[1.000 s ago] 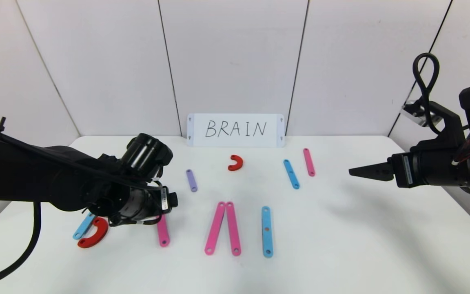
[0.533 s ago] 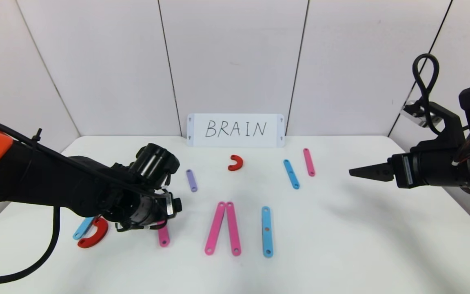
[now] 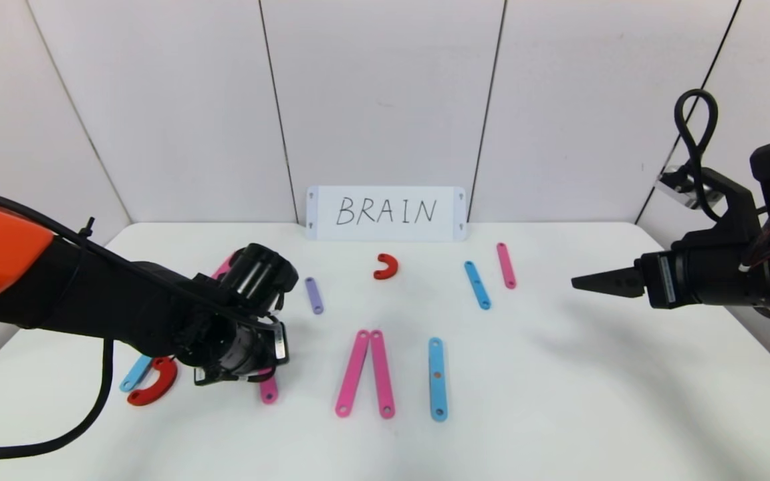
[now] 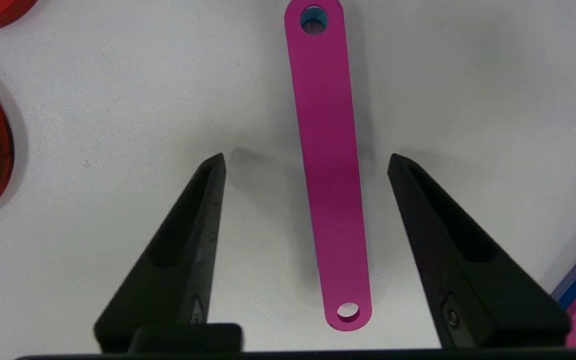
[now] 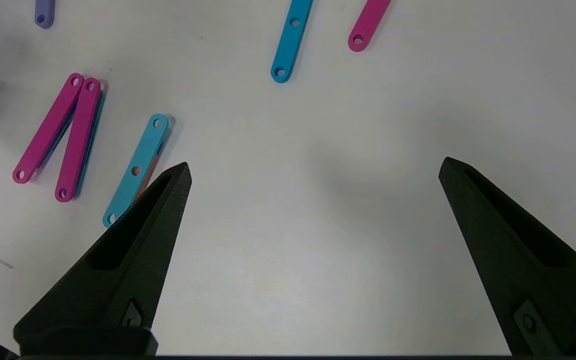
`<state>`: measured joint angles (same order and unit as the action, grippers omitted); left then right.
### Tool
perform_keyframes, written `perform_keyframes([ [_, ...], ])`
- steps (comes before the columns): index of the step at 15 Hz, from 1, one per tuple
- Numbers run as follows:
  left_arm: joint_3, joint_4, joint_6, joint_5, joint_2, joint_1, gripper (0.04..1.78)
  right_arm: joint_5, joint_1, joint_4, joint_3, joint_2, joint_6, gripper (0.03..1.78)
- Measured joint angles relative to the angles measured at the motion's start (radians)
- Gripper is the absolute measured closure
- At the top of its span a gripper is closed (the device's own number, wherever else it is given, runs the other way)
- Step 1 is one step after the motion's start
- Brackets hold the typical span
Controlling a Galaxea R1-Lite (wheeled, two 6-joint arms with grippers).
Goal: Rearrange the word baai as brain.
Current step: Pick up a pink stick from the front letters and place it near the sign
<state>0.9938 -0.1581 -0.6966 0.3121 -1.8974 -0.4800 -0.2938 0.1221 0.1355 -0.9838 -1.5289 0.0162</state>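
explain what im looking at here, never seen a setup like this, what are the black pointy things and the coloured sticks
This is a two-armed robot at a white table. The wide picture comes from a camera on its head; the two close-ups come from cameras on its wrists.

The black points are gripper fingers. The left gripper is low over the table, its fingers on either side of a pink strip without touching it, so nothing is held. The right gripper hangs open over bare table at the right.

The sticks are flat pink, blue and purple strips with holes, plus red half-rings, spread out over the table. The white card at the back reads BRAIN.
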Motion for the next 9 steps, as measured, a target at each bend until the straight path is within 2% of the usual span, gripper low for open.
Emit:
perform_keyframes([
  [2,0.000,0.000,0.000,0.000,-0.001,0.000,1.19,0.000,0.000,0.000,0.001,0.000,0.000,0.07],
  [4,-0.001,0.000,0.000,-0.001,-0.002,0.000,1.47,0.000,0.000,0.000,0.001,0.000,0.000,0.07],
  [5,-0.001,0.000,0.000,-0.001,-0.002,0.000,1.51,0.000,0.000,0.000,0.001,0.000,0.001,0.07],
  [9,-0.001,-0.001,0.001,0.003,0.004,0.000,1.52,0.000,0.000,0.000,0.001,-0.001,0.001,0.07],
])
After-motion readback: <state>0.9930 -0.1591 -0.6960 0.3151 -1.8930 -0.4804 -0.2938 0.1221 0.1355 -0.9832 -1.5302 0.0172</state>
